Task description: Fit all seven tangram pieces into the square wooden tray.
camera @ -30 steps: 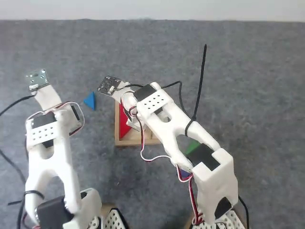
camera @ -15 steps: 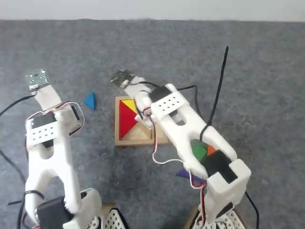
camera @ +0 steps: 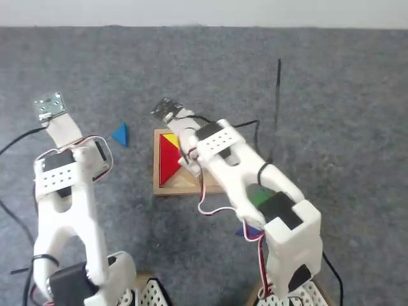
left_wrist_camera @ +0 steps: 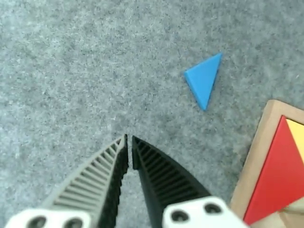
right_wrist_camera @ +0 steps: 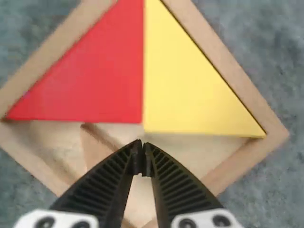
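two arms: the left arm stands over open grey carpet to the left of the tray; the right arm hangs over the tray's right part.
left gripper: fingers pressed together with nothing between them, tips above bare carpet.
blue triangle: flat on the carpet, a little beyond the left gripper's tips and near the tray's left edge, touching neither.
tray: square and wooden, on the carpet between the two arms, part of its floor bare.
red triangle: large, lying flat inside the tray along one side.
yellow triangle: large, inside the tray, one edge flush against the red triangle.
right gripper: fingers together and holding nothing, tips over the bare wooden floor just beside the point where the red and yellow triangles meet.
green piece: on the carpet right of the tray, mostly hidden under the right arm.
purple piece: a corner showing beside the same arm, nearer its base.
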`<state>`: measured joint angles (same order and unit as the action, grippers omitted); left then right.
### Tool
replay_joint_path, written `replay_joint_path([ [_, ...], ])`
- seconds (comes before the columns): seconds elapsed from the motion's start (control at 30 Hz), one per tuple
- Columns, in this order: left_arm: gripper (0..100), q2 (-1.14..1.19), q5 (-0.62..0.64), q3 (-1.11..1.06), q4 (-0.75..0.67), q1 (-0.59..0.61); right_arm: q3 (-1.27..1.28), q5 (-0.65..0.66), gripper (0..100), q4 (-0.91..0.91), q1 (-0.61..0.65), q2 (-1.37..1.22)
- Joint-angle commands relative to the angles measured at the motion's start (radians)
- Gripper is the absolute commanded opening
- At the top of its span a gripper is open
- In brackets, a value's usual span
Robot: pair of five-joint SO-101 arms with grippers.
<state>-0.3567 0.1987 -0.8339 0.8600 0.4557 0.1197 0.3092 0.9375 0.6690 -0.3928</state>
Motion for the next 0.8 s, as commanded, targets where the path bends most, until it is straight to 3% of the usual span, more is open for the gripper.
replay_joint_path([
  [0.0, 1, -0.014, -0.009, 0.007, -0.015, 0.005, -0.025, 0.068, 0.9, -0.012, 0.082, -0.018],
  [0.23, 1, -0.014, -0.009, 0.007, -0.015, 0.005, -0.029, 0.077, 0.9, 0.005, 0.087, 0.005],
  [0.47, 1, -0.014, -0.009, 0.007, -0.015, 0.005, -0.015, -0.002, 0.9, 0.085, 0.019, 0.246],
  [0.77, 1, -0.014, -0.009, 0.007, -0.015, 0.005, 0.199, -0.012, 0.9, 0.076, -0.067, 0.285],
])
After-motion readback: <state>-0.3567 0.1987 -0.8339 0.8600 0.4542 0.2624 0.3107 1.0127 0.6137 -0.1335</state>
